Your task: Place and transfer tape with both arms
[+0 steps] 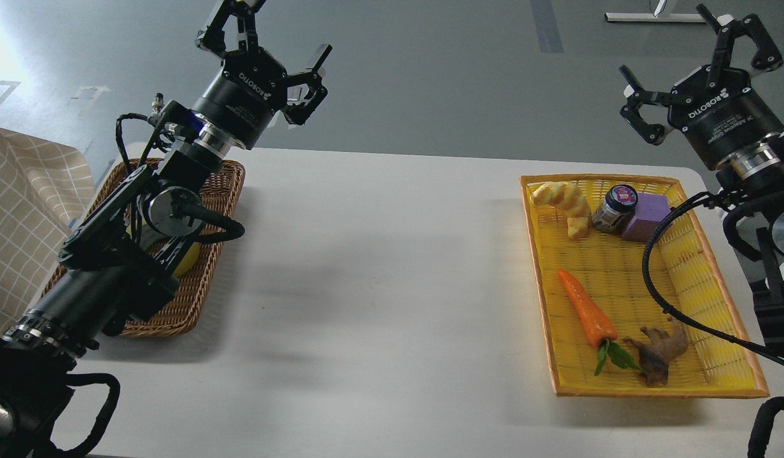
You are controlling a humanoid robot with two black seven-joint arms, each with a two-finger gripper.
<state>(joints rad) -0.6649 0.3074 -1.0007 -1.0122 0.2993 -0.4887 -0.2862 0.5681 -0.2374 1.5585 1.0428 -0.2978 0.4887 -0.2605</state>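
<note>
The tape [187, 260] lies in the brown wicker basket [233, 184] at the table's left. Only a yellow sliver of it shows, because my left arm crosses in front of it. My left gripper [272, 39] is open and empty, raised high beyond the basket's far right corner and pointing away from me. My right gripper [692, 60] is open and empty, raised above and behind the far right corner of the yellow tray [536, 254]. Neither gripper touches the tape.
The yellow tray at the right holds a croissant [563, 200], a small dark jar [614, 207], a purple block [647, 217], a carrot [585, 310] and a piece of ginger root. A checked cloth [23, 191] lies at the far left. White table [379, 267] lies between basket and tray.
</note>
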